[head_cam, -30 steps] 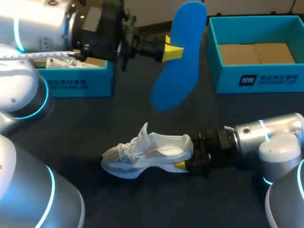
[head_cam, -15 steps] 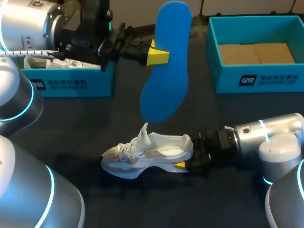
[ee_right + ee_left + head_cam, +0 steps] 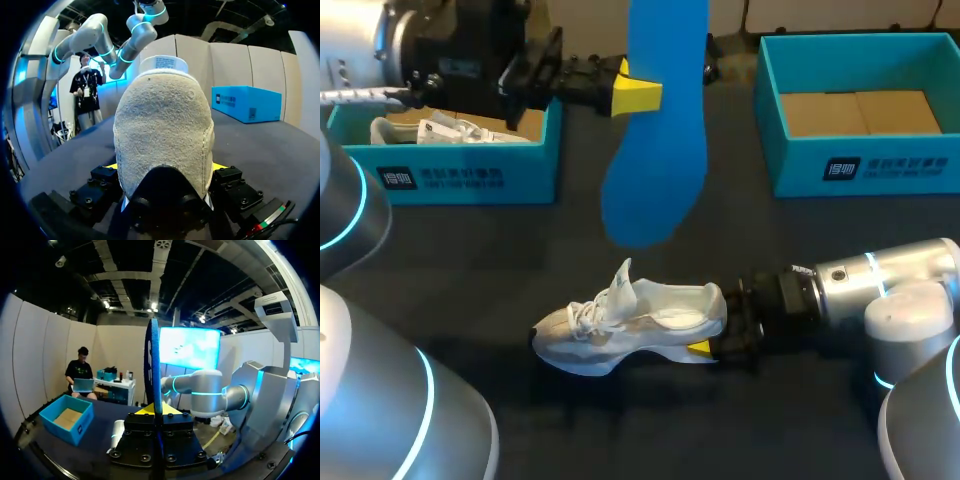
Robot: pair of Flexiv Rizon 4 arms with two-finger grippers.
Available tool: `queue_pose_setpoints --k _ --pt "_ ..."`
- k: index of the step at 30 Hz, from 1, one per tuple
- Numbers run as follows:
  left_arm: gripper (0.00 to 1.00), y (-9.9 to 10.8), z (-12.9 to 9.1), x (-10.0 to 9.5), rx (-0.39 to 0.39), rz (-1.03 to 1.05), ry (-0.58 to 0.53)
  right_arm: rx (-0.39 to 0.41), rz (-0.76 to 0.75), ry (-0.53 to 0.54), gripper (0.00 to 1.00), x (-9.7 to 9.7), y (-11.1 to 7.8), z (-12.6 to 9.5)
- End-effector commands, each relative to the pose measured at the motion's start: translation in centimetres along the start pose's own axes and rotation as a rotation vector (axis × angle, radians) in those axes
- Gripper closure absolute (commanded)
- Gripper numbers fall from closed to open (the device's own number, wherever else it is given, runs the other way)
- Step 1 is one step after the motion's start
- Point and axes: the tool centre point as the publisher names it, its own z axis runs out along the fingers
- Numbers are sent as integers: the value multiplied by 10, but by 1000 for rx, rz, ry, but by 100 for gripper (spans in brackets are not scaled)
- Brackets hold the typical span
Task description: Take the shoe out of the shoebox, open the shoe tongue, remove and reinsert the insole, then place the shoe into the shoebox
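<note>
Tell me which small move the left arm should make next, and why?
Probably lower the flat blue foam insole, clamped in the left jaws, into the open white lace-up sneaker: it hangs in the air outside the sneaker, whose heel the right jaws hold.

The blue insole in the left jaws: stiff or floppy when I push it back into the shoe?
Probably springy, not limp: the insole holds its long shape though pinched only at one edge. It looks thin edge-on in the left wrist view, so it may buckle if jammed into the shoe.
</note>
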Motion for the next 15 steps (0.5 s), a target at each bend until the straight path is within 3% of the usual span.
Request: queue_pose_setpoints --k 1,9,13,14,15 --pt "100 3 -8 7 -1 -26 -7 3 0 -1 100 1 -1 2" --pt "100 2 -9 7 -4 -27 5 3 0 -1 100 1 -1 2" --pt "100 2 -9 7 -4 -27 5 3 0 -1 93 1 -1 2" --pt "100 2 -9 7 -4 -27 5 3 0 -1 89 1 -1 2" --pt "100 2 -9 7 -4 -27 5 12 -4 5 73 0 0 1"
